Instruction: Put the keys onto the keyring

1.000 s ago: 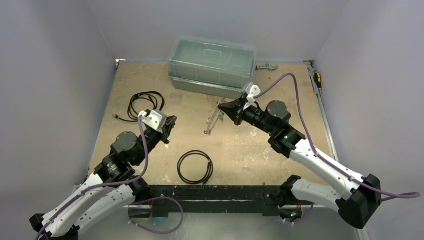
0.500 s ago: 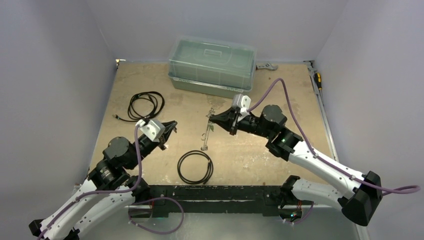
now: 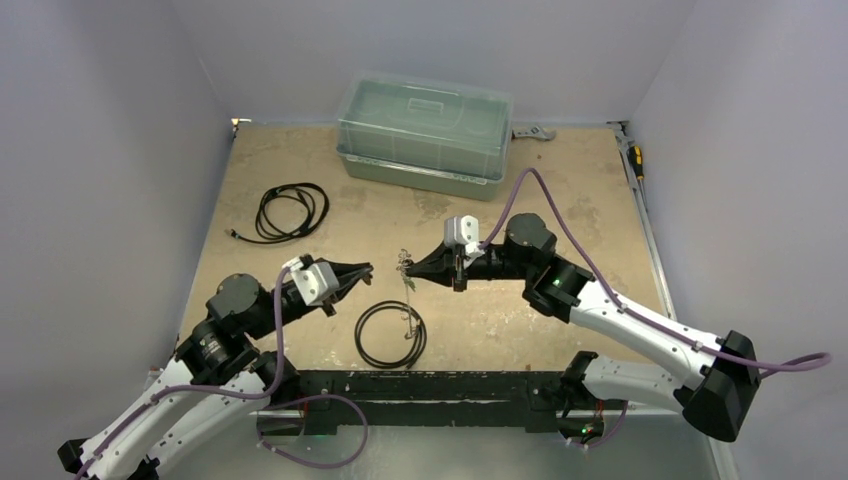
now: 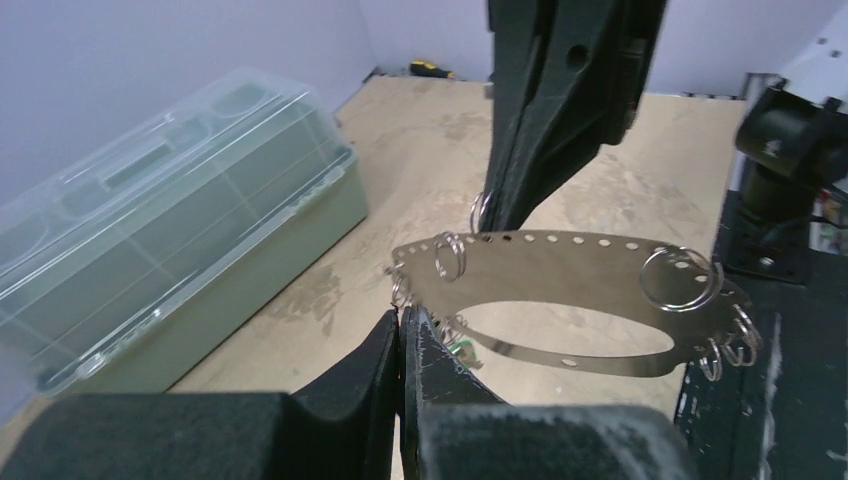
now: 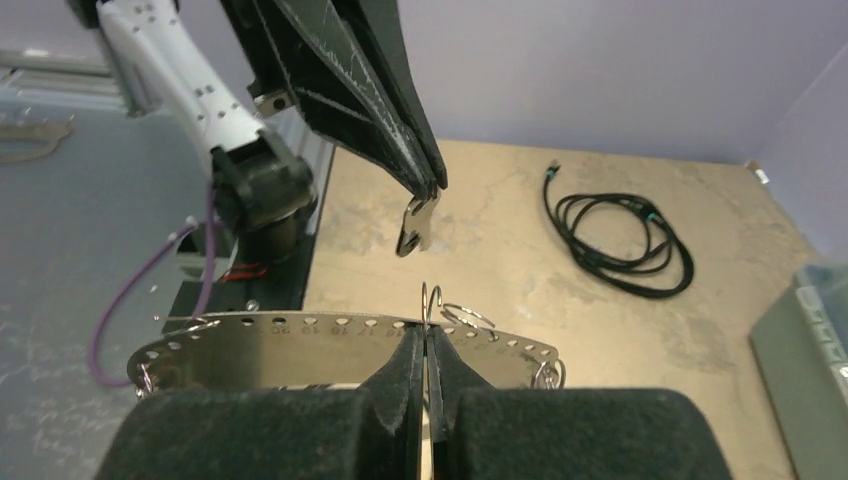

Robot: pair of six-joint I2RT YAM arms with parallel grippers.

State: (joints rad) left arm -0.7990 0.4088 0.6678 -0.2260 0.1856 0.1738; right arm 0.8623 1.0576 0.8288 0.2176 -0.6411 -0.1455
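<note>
**A:** What is going on over the tabletop?

**B:** The two arms are meeting near its middle. The clear box is sitting at twelve o'clock and the black hoop is lying at six. The right hand is pointing in from three o'clock. It is clamping the top edge of the keyring, a flat silvery band punched with holes that is hanging clear of the tabletop. The left hand is pointing in from nine o'clock and pinching a small silvery key by its upper end.

**A:** What is this step calling for?

**B:** As I am reading it, the key is waiting to be threaded onto one of the little split rings along the band. It is hanging close to the band's edge, though I cannot tell if they are touching. The right hand should be holding the band dead steady, since a swinging band is going to make a tiny ring hard to catch. The left hand should be easing in slowly, aiming the key's free end at a ring's opening.
</note>
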